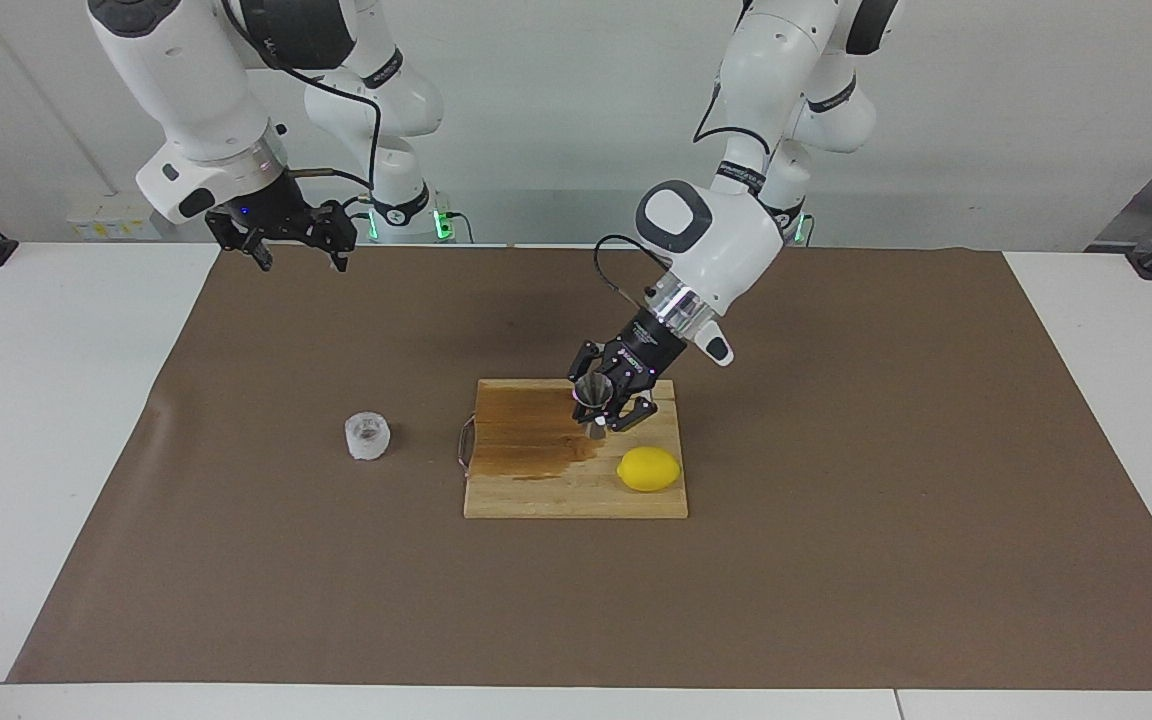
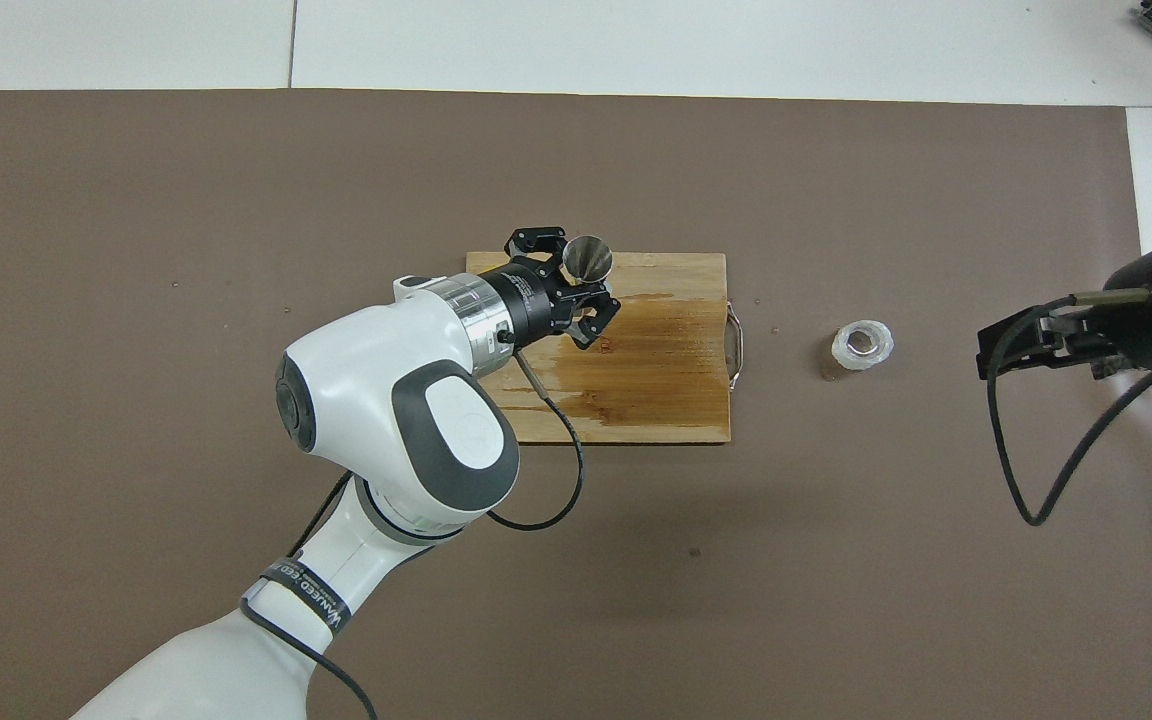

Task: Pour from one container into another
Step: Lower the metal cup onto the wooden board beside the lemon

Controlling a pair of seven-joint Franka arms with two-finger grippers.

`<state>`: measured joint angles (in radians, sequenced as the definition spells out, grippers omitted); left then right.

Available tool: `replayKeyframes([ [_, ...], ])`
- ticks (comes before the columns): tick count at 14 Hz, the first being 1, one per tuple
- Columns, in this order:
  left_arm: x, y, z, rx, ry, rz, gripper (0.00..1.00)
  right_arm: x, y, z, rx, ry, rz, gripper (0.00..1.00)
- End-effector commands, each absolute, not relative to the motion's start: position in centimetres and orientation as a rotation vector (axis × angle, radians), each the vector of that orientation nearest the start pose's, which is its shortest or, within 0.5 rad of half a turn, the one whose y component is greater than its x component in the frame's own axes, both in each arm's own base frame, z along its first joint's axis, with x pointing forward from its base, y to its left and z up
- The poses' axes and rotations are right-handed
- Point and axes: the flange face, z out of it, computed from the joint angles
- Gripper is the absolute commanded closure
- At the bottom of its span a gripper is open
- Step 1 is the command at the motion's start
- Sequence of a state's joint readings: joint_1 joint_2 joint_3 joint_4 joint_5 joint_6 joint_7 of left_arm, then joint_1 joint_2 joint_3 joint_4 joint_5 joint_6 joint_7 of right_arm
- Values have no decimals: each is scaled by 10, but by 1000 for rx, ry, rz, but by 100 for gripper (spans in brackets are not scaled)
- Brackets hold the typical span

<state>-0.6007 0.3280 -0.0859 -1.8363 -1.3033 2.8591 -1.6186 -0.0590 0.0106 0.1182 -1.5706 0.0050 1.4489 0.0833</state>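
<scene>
Facing view: the left gripper (image 1: 604,400) is well above the wooden cutting board (image 1: 576,490), its fingers clamped on the steel jigger (image 1: 593,400); the jigger stands roughly upright in the grip with its upper cone open toward the camera, and its base is clear of the board; a dark wet stain (image 1: 533,432) spreads across the board from beside the jigger toward the right arm's end; a lemon (image 1: 649,468) lies on the board, just beside the gripper and farther from the robots; a metal handle (image 1: 463,446) is fixed at the board's edge toward the right arm's end. The glass cup (image 1: 368,436) stands upright on the brown paper mat (image 1: 836,560), apart from the board, toward the right arm's end. The right gripper (image 1: 298,252) waits raised over the mat near its side edge at the right arm's end, fingers spread apart and holding nothing.

Overhead view: the left gripper (image 2: 584,290) lies over the board's (image 2: 666,400) corner, with the jigger's (image 2: 587,257) open cone visible between the fingers; the stain (image 2: 651,345) covers much of the board; the lemon is hidden under the arm; the cup (image 2: 862,345) stands on the mat (image 2: 836,560) between the board's handle (image 2: 735,345) and the right gripper (image 2: 1011,350), touching neither; the right gripper's finger spacing cannot be read here.
</scene>
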Motion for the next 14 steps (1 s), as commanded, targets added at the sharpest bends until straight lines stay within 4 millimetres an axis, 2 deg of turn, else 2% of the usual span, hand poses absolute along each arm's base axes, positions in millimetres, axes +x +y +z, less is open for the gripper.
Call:
replayKeyframes([
  [1,539,-391,395,1210,1916,-569,100,540,29,610,-3150,6,221,0],
  [5,537,-397,370,1225,1945,-585,100,540,29,610,-3150,6,221,0],
  [8,538,-400,359,1289,1922,-618,100,540,29,610,-3150,6,221,0],
  [10,554,-389,358,1327,1886,-667,100,540,29,610,-3150,6,221,0],
  [13,563,-379,358,1344,1865,-699,100,540,29,610,-3150,6,221,0],
  [14,569,-375,362,1383,1818,-759,100,540,29,610,-3150,6,221,0],
])
